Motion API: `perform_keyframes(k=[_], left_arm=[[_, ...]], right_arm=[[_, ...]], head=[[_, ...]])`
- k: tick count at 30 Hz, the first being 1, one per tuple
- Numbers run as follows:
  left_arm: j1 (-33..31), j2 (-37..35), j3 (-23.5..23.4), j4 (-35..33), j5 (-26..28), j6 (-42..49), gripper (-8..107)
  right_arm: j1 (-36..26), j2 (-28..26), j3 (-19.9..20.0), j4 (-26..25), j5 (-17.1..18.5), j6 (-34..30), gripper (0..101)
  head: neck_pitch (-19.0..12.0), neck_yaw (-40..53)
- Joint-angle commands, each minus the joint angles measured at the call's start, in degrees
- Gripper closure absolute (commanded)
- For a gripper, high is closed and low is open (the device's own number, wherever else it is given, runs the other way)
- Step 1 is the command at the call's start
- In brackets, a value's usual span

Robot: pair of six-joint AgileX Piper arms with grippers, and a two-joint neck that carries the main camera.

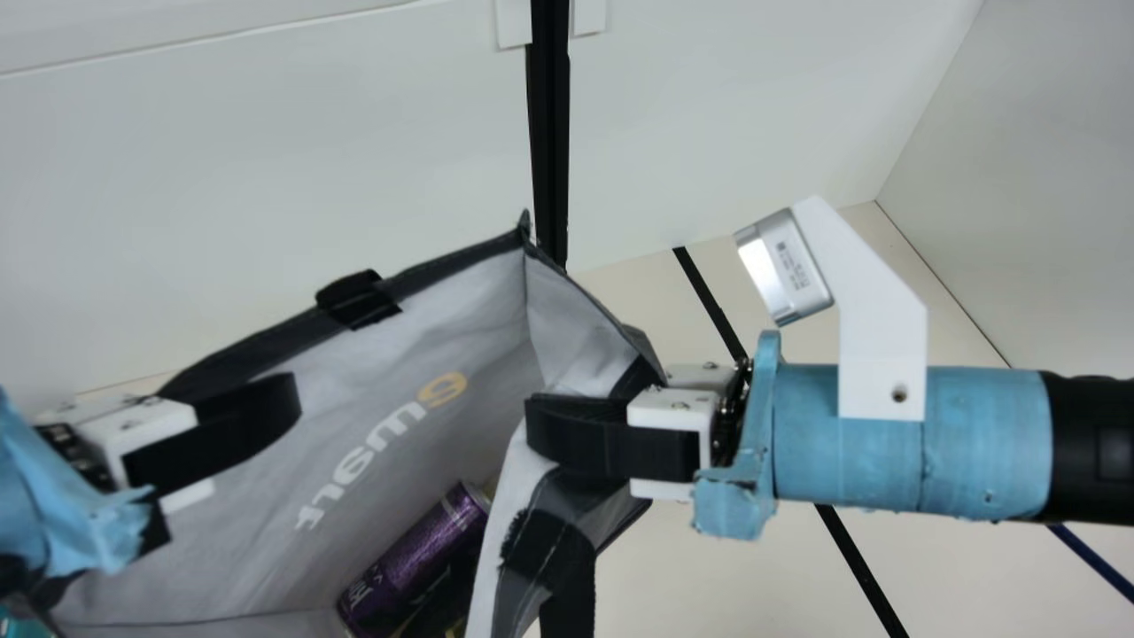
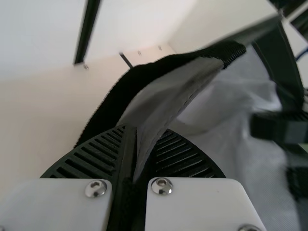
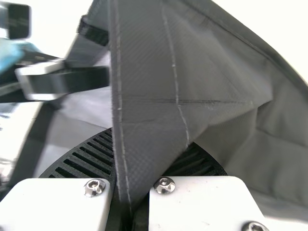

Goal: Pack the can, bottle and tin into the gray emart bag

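Note:
The gray emart bag (image 1: 354, 425) stands open-mouthed in the main view. Inside it lies a purple can (image 1: 412, 563), with a dark item (image 1: 443, 607) beside it that I cannot identify. My left gripper (image 1: 288, 403) is at the bag's left rim; in the left wrist view the left gripper (image 2: 132, 163) is shut on the bag's edge (image 2: 178, 86). At the bag's right side is my right gripper (image 1: 540, 425); the right wrist view has the right gripper (image 3: 132, 166) shut on a fold of the dark bag wall (image 3: 149, 96).
Behind the bag rises a white panel (image 1: 266, 177) with a black post (image 1: 549, 133). Black strips (image 1: 709, 301) cross the cream table (image 1: 691, 567) on the right. A black strap (image 1: 567, 585) hangs at the bag's near side.

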Motion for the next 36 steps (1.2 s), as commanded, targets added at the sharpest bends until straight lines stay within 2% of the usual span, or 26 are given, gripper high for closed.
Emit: perform_keyframes(k=[1,6,13,26,36], left_arm=[[-0.99,0.89,2.56,-0.35,0.28,1.21,89],[-0.95,3.78,3.89,-0.68,0.28,6.03,89],[0.88,8.85,1.48,-0.13,0.28,12.35,89],[4.03,19.36,-10.59,-0.2,0.28,16.89,89],[3.74,27.01,-19.76,-0.32,0.28,16.68,89]], right_arm=[[0.41,0.2,0.41,-6.41,-0.44,0.7,101],[0.16,1.59,1.51,-11.0,-0.44,-0.86,101],[-1.84,4.95,1.56,-12.19,-0.44,-5.95,101],[-5.56,12.08,-1.67,-9.5,-0.44,-15.43,101],[-4.0,17.37,-3.41,-8.99,-4.26,-19.01,101]], head=[[-1.3,-0.14],[-1.3,-0.14],[-1.3,-0.14],[-1.3,-0.14],[-1.3,-0.14]])
